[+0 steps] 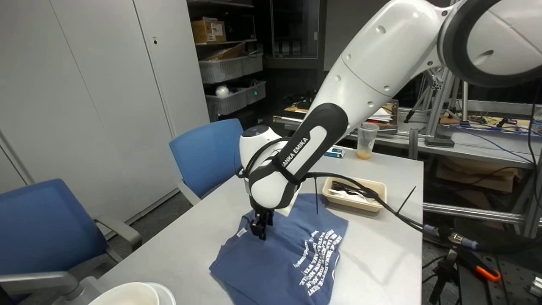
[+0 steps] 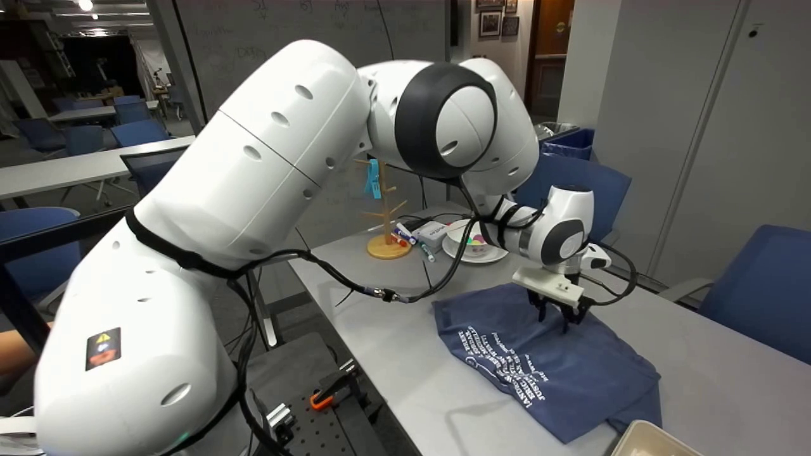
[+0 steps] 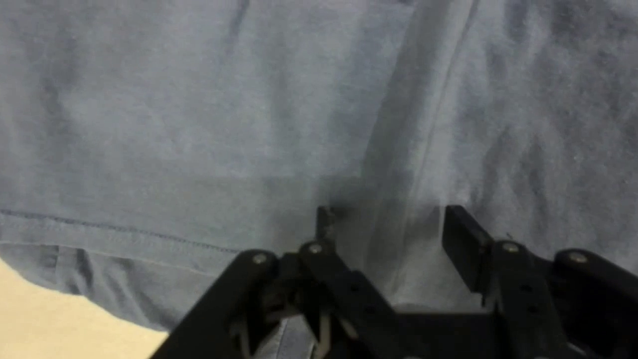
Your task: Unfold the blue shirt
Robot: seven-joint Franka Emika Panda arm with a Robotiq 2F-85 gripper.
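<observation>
The blue shirt (image 1: 266,267) lies on the table, partly folded over itself, with white lettering on one side and a small white tag near an edge. It also shows in an exterior view (image 2: 589,367), with its lettering toward the robot base. My gripper (image 1: 261,232) points down at the shirt's upper part, away from the lettering; it also shows in an exterior view (image 2: 554,322). In the wrist view the gripper (image 3: 385,215) is open, fingers apart, with a ridge of shirt cloth (image 3: 199,129) between the tips. Whether the tips touch the cloth is unclear.
A beige tray (image 1: 374,206) with utensils stands beside the shirt; its corner shows in an exterior view (image 2: 649,437). A plastic cup (image 1: 367,137) stands behind it. A white bowl (image 1: 127,295), a wooden stand (image 2: 388,247) and markers (image 2: 405,234) are on the table. Blue chairs (image 1: 207,152) stand alongside.
</observation>
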